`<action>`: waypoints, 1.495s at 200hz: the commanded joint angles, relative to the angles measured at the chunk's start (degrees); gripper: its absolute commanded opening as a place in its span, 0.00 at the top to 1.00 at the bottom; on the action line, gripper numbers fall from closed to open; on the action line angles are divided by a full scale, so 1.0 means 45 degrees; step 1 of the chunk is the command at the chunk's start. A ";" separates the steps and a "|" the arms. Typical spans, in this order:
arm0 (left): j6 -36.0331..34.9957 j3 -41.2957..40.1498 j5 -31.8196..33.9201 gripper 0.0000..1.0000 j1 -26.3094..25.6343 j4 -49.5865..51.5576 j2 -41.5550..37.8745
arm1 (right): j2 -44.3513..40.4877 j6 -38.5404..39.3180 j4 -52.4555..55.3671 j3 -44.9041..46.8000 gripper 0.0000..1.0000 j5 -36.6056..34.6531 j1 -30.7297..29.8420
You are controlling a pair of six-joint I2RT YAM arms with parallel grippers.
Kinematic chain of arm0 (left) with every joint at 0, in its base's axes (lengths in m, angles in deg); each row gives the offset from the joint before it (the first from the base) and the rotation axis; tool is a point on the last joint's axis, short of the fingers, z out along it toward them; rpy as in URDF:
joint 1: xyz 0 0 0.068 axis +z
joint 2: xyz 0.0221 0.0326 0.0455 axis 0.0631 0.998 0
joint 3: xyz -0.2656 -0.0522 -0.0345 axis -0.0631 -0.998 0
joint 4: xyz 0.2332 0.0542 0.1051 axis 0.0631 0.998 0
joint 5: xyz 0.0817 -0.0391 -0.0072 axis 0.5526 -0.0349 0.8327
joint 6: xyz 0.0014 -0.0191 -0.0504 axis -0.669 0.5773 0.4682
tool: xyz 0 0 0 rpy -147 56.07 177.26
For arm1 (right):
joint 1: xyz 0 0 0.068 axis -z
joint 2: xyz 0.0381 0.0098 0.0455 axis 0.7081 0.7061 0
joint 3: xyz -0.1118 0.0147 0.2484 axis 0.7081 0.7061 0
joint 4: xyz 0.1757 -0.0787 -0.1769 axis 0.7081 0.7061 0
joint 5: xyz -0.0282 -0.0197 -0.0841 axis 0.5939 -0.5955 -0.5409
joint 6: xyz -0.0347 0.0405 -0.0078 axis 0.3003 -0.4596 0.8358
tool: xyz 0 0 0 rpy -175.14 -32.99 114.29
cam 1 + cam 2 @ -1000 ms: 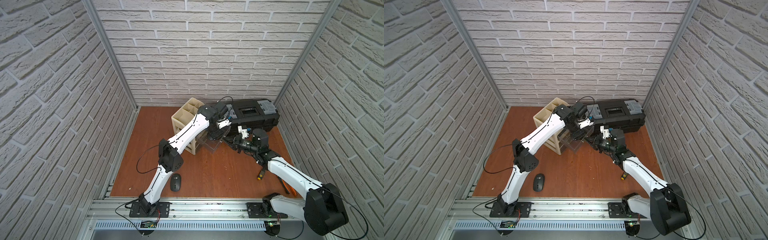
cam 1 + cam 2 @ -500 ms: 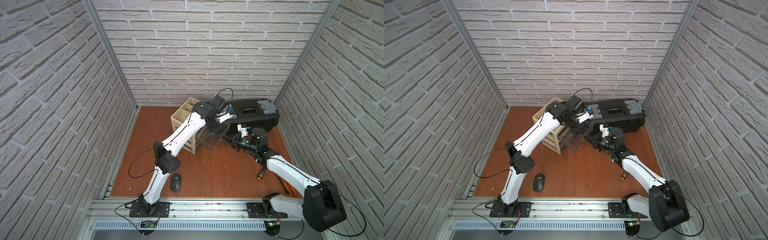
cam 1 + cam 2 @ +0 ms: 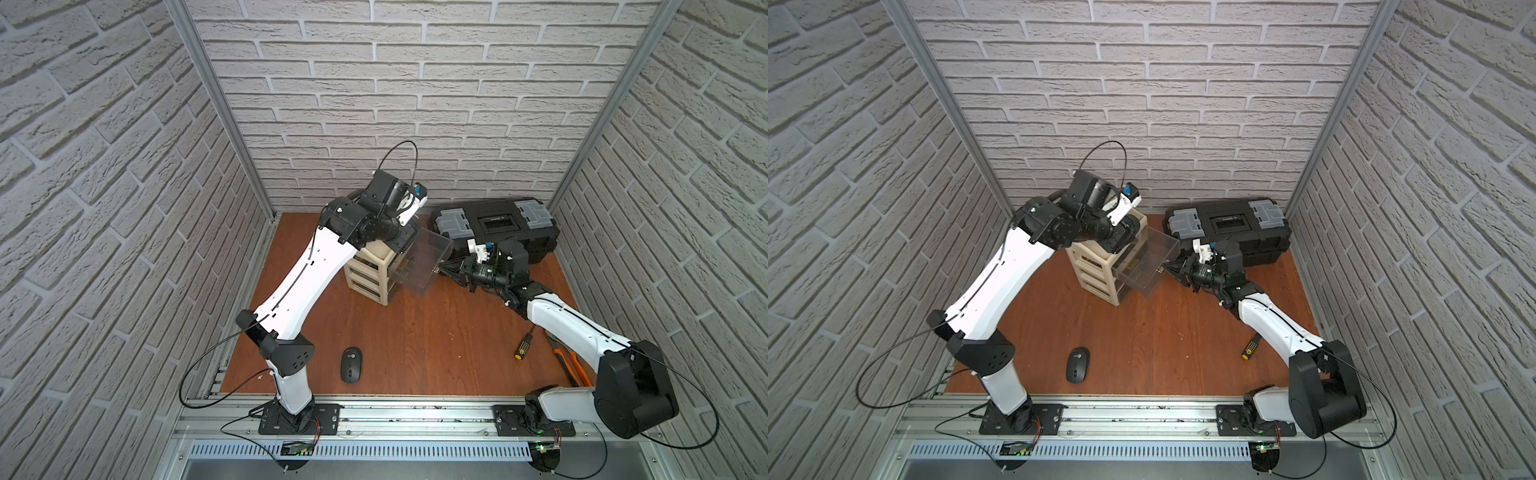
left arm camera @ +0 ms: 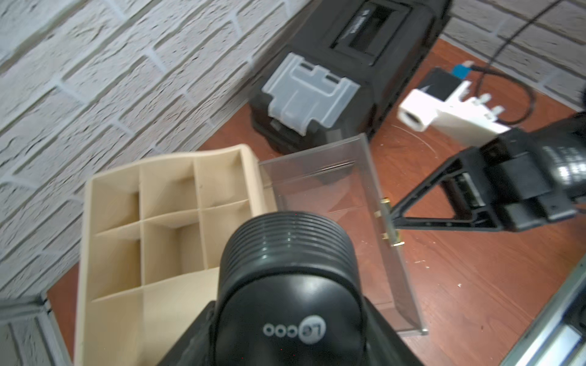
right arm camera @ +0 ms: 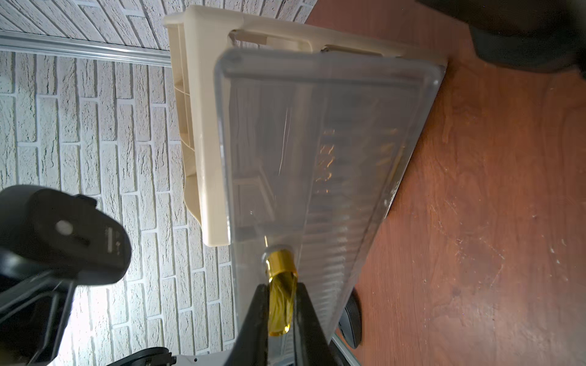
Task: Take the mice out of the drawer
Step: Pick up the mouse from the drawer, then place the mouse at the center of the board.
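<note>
I find the left gripper [image 3: 402, 243] clamped on one mouse [image 4: 285, 285], above the open drawer [image 3: 428, 266]. The right gripper [image 5: 282, 317] is closed on the drawer handle [image 5: 280, 263]. In a top view the second mouse [image 3: 351, 364] lies on the table, about 6 o'clock from the left gripper, so I judge the set-down lies that way.

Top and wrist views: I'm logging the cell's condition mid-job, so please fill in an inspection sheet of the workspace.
Surface: wooden table, scuffed, with small pale specks.
Job's things: mouse on the table lies near the front; held mouse is lifted clear of the clear drawer, which is pulled out of the beige drawer unit; no mouse seen inside.
Clutter: black toolbox, yellow-capped tool, orange-handled pliers.
Grippers: left gripper jaws closed on the held mouse; right gripper jaws closed on the drawer's gold handle.
Cables: black cables loop loosely off both arms.
Surroundings: brick-pattern walls, metal rail in front.
</note>
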 commanded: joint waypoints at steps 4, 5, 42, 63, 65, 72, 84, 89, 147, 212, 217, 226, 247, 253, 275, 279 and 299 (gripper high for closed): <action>0.0698 -0.0847 -0.0136 0.43 0.0717 -0.0713 -0.0942 | 0.0408 0.0528 -0.0716 -0.0657 0.93 0.0709 -0.0010; 0.0706 -0.0863 -0.0155 0.43 0.0721 -0.0705 -0.0970 | 0.0420 0.0527 -0.0719 -0.0674 0.93 0.0710 -0.0019; 0.1729 -0.1815 -0.0420 0.43 0.0649 0.0006 -0.1723 | 0.1049 0.0414 -0.0993 -0.1017 0.93 0.0899 -0.0028; 0.3376 -0.2799 0.0578 0.43 0.0069 0.0425 -0.2409 | 0.1202 0.0404 -0.1102 -0.1099 0.93 0.0951 -0.0020; 0.3567 -0.2912 0.0673 0.42 -0.0010 0.0483 -0.2454 | 0.1210 0.0423 -0.1096 -0.1110 0.93 0.0957 -0.0017; 0.4243 -0.3220 0.1123 0.43 -0.0305 0.0749 -0.2725 | 0.1247 0.0444 -0.1082 -0.1148 0.93 0.0985 -0.0020; 0.5603 -0.3881 0.1815 0.42 -0.0814 0.1071 -0.3175 | 0.1306 0.0488 -0.1093 -0.1178 0.93 0.1054 0.0005; 0.6150 -0.4177 0.1980 0.42 -0.1037 0.1189 -0.3366 | 0.1347 0.0515 -0.1075 -0.1215 0.93 0.1074 0.0009; 1.2373 -0.8703 0.2628 0.42 -0.3721 0.0751 -0.4935 | 0.1691 0.0482 -0.1418 -0.1413 0.93 0.1301 0.0022; 1.5830 -1.4256 0.3440 0.43 -0.5785 -0.3122 -0.5786 | 0.1691 0.0366 -0.1825 -0.1315 0.93 0.1493 0.0026; 1.5884 -1.4520 0.3522 0.43 -0.5832 -0.3351 -0.5698 | 0.1701 0.0351 -0.1851 -0.1315 0.93 0.1525 0.0039; 1.5803 -1.4936 0.3588 0.43 -0.5891 -0.3704 -0.5554 | 0.1722 0.0313 -0.1875 -0.1325 0.93 0.1536 0.0049; 1.5599 -1.5626 0.3601 0.43 -0.5916 -0.4197 -0.5181 | 0.1701 0.0336 -0.1856 -0.1315 0.93 0.1567 0.0043; 1.5525 -1.5792 0.3570 0.44 -0.5915 -0.4339 -0.5103 | 0.1701 0.0332 -0.1836 -0.1315 0.93 0.1554 0.0038; 1.5521 -1.6488 0.3141 0.44 -0.5935 -0.5104 -0.4924 | 0.1716 0.0333 -0.1820 -0.1304 0.93 0.1514 0.0044; 1.5552 -1.6622 0.3087 0.44 -0.5933 -0.5242 -0.4892 | 0.1720 0.0333 -0.1834 -0.1306 0.93 0.1499 0.0045; 1.5592 -1.7011 0.2976 0.44 -0.5930 -0.5502 -0.4698 | 0.1759 0.0330 -0.1797 -0.1280 0.93 0.1460 0.0048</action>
